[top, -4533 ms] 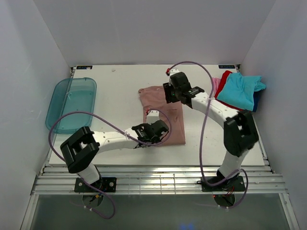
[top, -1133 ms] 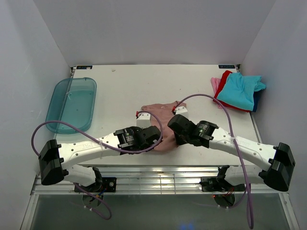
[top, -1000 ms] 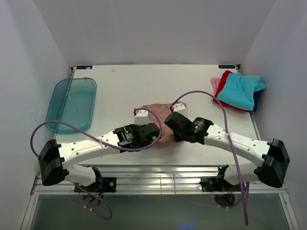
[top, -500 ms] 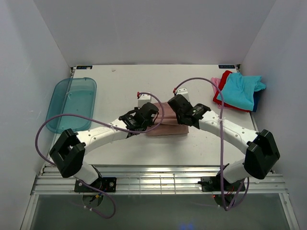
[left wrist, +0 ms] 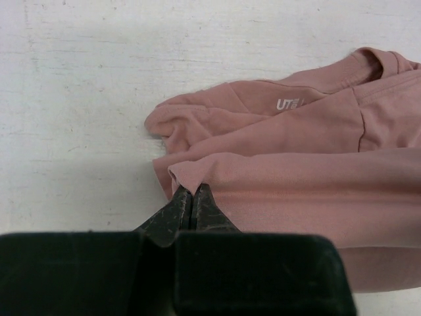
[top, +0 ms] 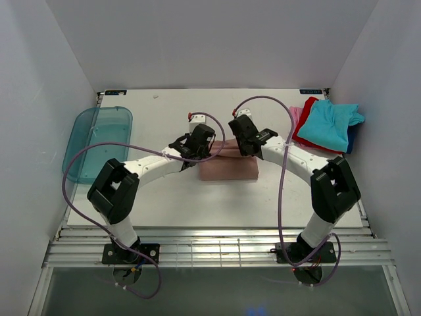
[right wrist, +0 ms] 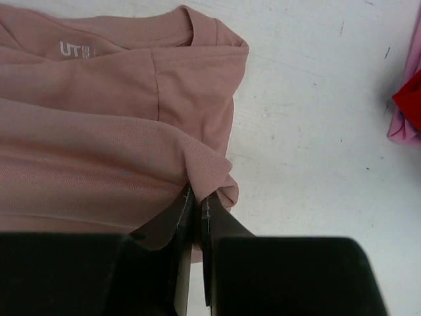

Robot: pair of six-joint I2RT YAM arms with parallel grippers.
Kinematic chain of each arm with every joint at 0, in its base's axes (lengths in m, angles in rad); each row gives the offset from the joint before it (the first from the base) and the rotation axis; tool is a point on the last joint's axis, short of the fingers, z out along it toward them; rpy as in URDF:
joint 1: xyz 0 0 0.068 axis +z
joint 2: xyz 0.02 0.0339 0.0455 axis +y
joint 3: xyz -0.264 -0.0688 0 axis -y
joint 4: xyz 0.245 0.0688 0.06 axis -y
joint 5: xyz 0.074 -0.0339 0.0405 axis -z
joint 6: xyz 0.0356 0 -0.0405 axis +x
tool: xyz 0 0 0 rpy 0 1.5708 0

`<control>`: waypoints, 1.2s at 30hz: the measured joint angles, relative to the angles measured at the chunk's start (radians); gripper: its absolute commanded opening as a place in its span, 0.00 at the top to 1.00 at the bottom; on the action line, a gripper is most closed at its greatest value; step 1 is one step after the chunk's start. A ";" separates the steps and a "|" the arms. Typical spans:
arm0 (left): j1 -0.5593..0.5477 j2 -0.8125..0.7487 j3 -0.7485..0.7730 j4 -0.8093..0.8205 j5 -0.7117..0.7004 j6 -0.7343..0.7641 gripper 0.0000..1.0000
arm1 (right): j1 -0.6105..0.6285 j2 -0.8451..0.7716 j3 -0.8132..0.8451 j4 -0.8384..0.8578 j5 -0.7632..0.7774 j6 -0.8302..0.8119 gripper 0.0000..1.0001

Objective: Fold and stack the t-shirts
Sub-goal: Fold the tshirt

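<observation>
Jaws tight on dusty-pink t-shirt corners

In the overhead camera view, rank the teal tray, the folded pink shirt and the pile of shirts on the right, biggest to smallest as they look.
1. teal tray, largest
2. pile of t-shirts, somewhat smaller than the tray
3. folded dusty-pink t-shirt, clearly the smallest
</observation>
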 measured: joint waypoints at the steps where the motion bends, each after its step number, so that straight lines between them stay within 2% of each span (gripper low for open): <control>1: 0.007 0.011 0.007 0.002 0.006 0.003 1.00 | -0.006 0.015 0.008 0.008 -0.003 -0.009 0.92; 6: 0.041 0.065 0.051 0.012 0.030 0.021 1.00 | -0.033 0.117 0.079 0.036 -0.015 -0.056 0.92; 7: 0.046 0.079 0.063 0.013 0.034 0.025 1.00 | -0.038 0.136 0.093 0.040 -0.014 -0.064 0.88; 8: 0.051 0.096 0.079 0.013 0.036 0.029 0.96 | -0.043 0.156 0.107 0.043 -0.012 -0.068 0.62; 9: 0.056 0.116 0.100 0.009 0.036 0.032 0.76 | -0.048 0.177 0.124 0.047 -0.006 -0.066 0.46; 11: 0.061 0.161 0.158 -0.016 0.025 0.040 0.52 | -0.061 0.217 0.158 0.054 0.020 -0.080 0.24; 12: 0.064 0.180 0.187 -0.026 0.012 0.038 0.45 | -0.069 0.235 0.174 0.055 0.037 -0.080 0.14; 13: 0.066 0.193 0.211 -0.038 -0.006 0.033 0.36 | -0.077 0.249 0.191 0.056 0.055 -0.082 0.13; 14: 0.067 0.197 0.233 -0.050 -0.032 0.030 0.32 | -0.084 0.259 0.206 0.056 0.071 -0.090 0.13; 15: 0.069 0.197 0.249 -0.062 -0.056 0.022 0.30 | -0.089 0.261 0.212 0.061 0.086 -0.096 0.13; 16: 0.069 0.192 0.273 -0.073 -0.089 0.016 0.29 | -0.095 0.256 0.215 0.068 0.101 -0.098 0.03; 18: 0.070 0.173 0.309 -0.079 -0.136 0.009 0.29 | -0.103 0.229 0.212 0.093 0.116 -0.110 0.03; 21: 0.070 0.118 0.328 -0.081 -0.166 0.000 0.30 | -0.104 0.155 0.196 0.135 0.107 -0.120 0.07; 22: 0.070 0.094 0.328 -0.082 -0.167 -0.006 0.31 | -0.103 0.121 0.187 0.147 0.097 -0.123 0.19; 23: 0.069 0.074 0.327 -0.081 -0.166 -0.016 0.40 | -0.103 0.087 0.179 0.161 0.081 -0.128 0.29; 24: 0.066 0.055 0.322 -0.076 -0.162 -0.026 0.48 | -0.103 0.057 0.174 0.165 0.060 -0.128 0.44; 25: 0.060 0.037 0.312 -0.066 -0.157 -0.036 0.65 | -0.102 0.034 0.172 0.166 0.037 -0.126 0.62; 26: 0.052 0.021 0.296 -0.054 -0.146 -0.048 0.88 | -0.102 0.017 0.172 0.167 0.006 -0.122 0.89; 27: 0.037 0.006 0.267 -0.032 -0.128 -0.056 1.00 | -0.102 0.006 0.169 0.168 -0.032 -0.117 0.92; 31: -0.019 0.005 0.158 0.005 -0.031 -0.080 1.00 | -0.102 -0.003 0.098 0.175 -0.187 -0.072 0.92; 36: -0.049 0.102 0.090 0.016 0.097 -0.115 1.00 | -0.102 0.051 0.018 0.151 -0.360 -0.046 0.92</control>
